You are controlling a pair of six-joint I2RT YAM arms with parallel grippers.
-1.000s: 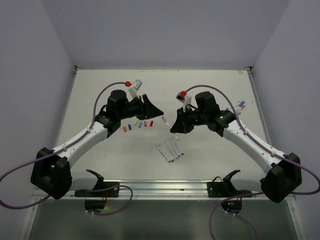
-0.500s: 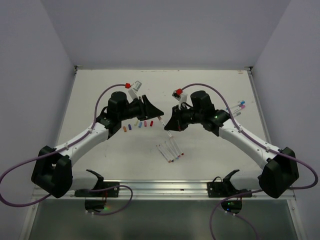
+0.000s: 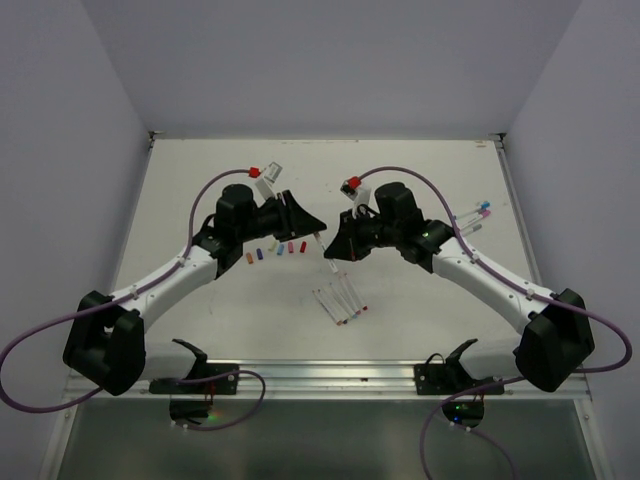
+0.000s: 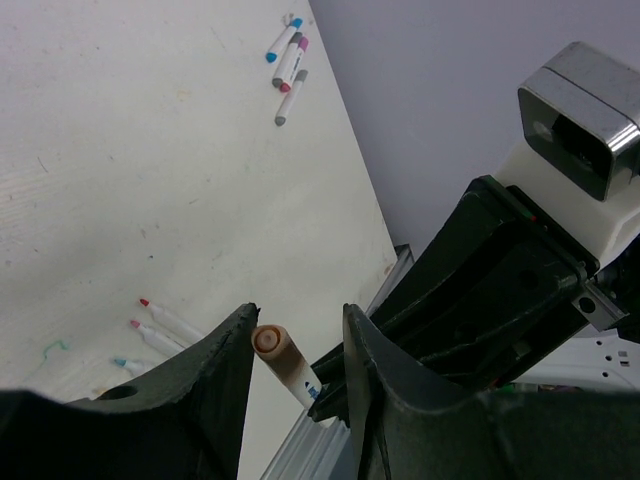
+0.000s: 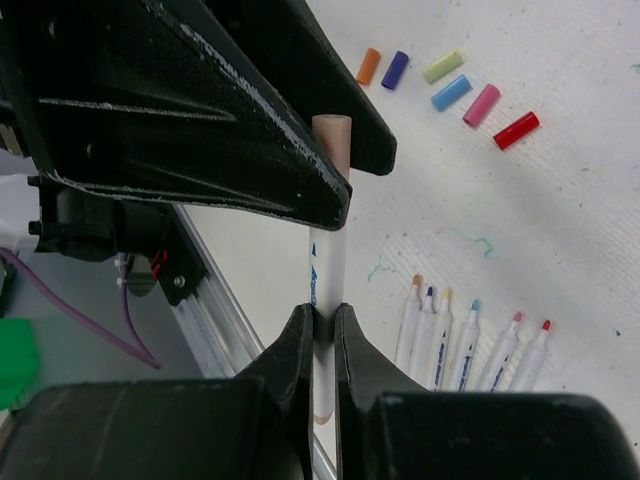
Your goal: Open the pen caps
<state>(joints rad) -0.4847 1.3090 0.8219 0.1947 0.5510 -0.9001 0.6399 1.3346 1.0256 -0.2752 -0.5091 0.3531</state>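
White table [image 3: 220,170] bears six short, brightly coloured pen caps [image 5: 451,92].

Nothing legible is showing anywhere; blue print is running along the barrel of the white pen [image 5: 328,265], but it is coming out too blurred to read

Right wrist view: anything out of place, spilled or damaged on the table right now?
Only small green ink squiggles on the table near the row of uncapped pens; they look like stray pen marks. The six loose caps lie in a neat row, and nothing looks broken or spilled.
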